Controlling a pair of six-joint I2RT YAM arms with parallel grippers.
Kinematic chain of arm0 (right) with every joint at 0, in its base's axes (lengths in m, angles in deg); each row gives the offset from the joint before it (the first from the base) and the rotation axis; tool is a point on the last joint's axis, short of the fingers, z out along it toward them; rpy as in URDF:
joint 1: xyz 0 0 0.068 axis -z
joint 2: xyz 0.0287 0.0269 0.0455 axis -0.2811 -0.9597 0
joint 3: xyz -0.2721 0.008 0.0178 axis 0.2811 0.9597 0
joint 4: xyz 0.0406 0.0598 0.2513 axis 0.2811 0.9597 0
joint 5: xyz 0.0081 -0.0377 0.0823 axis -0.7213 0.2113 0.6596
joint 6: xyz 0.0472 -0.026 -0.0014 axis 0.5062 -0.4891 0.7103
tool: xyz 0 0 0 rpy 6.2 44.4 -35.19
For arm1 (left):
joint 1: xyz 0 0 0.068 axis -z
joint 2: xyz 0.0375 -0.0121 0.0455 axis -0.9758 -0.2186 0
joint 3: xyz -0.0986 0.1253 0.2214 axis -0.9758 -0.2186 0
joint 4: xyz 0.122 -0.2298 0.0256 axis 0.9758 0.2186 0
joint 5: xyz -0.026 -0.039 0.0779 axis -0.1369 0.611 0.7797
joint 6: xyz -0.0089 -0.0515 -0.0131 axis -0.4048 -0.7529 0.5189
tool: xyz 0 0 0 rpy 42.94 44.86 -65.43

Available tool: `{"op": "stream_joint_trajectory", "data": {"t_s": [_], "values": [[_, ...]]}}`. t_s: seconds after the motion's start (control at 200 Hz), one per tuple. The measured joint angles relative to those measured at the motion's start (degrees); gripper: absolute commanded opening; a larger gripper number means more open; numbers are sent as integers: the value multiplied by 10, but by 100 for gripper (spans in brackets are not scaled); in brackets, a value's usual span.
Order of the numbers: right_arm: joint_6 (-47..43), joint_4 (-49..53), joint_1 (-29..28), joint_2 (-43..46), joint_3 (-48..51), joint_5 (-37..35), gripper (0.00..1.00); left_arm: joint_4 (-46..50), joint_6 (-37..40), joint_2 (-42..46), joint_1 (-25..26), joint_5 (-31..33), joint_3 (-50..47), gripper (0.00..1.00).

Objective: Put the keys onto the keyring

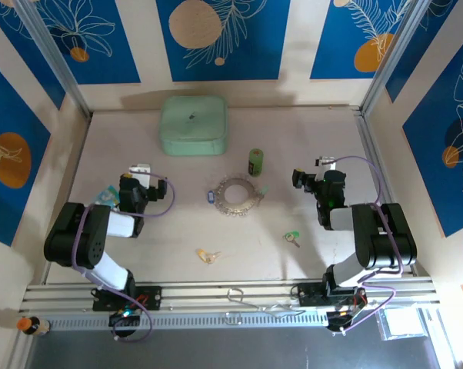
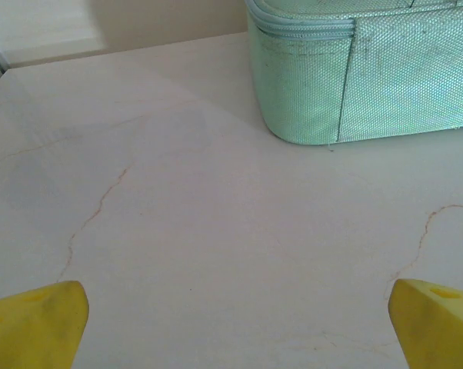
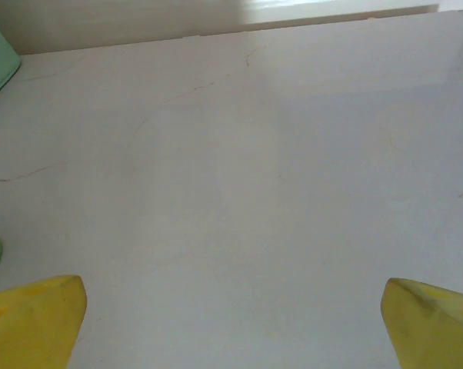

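Observation:
The silvery beaded keyring lies flat mid-table, with a blue-headed key at its left rim and a green one at its right rim. A yellow-headed key lies nearer the front, and another green-headed key lies front right. My left gripper rests at the left, well away from the ring, open over bare table; its yellow fingertips stand far apart. My right gripper sits to the right of the ring, also open and empty, fingertips wide apart.
A mint-green square box stands at the back, its corner close ahead of the left wrist camera. A small upright green cylinder stands just behind the ring. Walls close the table on left, right and back.

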Motion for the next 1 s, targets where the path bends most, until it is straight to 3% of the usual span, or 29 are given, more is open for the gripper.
{"op": "stream_joint_trajectory", "data": {"t_s": [0.81,0.88,1.0], "values": [[0,0,2,0,0,1,100,7,0,0,-7,-17,0,100],[3,0,2,0,0,2,88,7,0,0,-7,-17,0,100],[1,17,-2,15,0,3,87,4,0,4,-8,-27,-2,100]]}}
